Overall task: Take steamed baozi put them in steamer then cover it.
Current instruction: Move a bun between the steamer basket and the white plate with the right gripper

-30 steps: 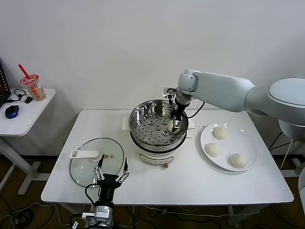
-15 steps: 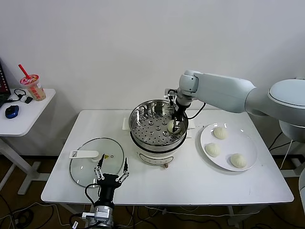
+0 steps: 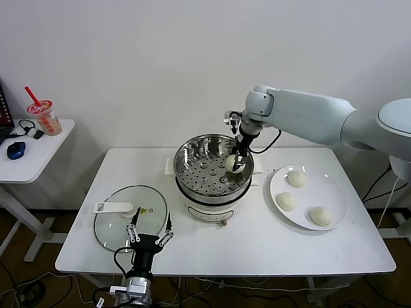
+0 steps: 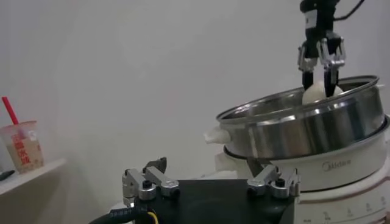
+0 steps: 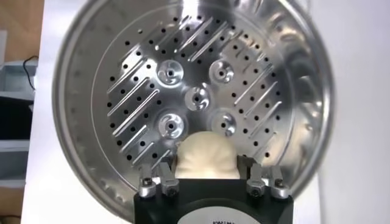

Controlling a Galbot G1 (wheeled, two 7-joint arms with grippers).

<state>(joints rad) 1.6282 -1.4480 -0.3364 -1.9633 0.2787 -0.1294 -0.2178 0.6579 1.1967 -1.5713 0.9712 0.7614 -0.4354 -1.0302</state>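
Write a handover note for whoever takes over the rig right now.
Right tool shut on one baozi inside the steamer, right side; not released.
Left tool open, idle above the glass lid's near edge.
Three baozi on the plate, right of the steamer.
Done: nothing finished.
Left: release this one, load those three, cover with the lid.

The white bench (image 3: 257,247) carries the steamer (image 3: 212,179) at centre, a glass lid (image 3: 130,218) front-left, and a white plate (image 3: 334,192) on the right.
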